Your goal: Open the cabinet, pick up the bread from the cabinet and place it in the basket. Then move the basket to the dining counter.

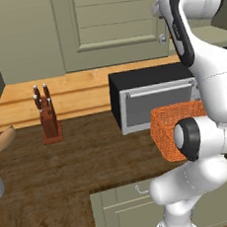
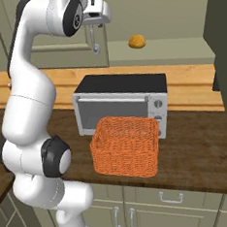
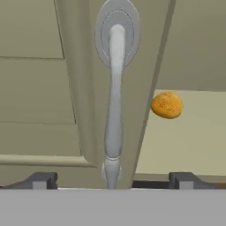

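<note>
The cabinet (image 2: pixel 66 51) stands open on its right side, and the bread (image 2: pixel 137 41), a small golden lump, lies on the shelf inside. In the hand view the bread (image 3: pixel 167 105) shows to the right of a long curved grey handle (image 3: pixel 114 97) on the door's edge. My gripper (image 3: pixel 113 181) is open, its fingertips (image 3: pixel 42 180) spread to either side of the handle's lower end and nothing held. It hangs high by that handle (image 2: pixel 95 43) in the right base view. The orange woven basket (image 2: pixel 125 146) sits on the dark wood kitchen top in front of the toaster oven.
A black and silver toaster oven (image 2: pixel 122 105) stands behind the basket. A knife block (image 1: pixel 48 117) is on the kitchen top to the left, and a wooden spoon (image 1: pixel 4 141) sticks up at the far left. A dark door panel (image 2: pixel 223 62) juts out at the right.
</note>
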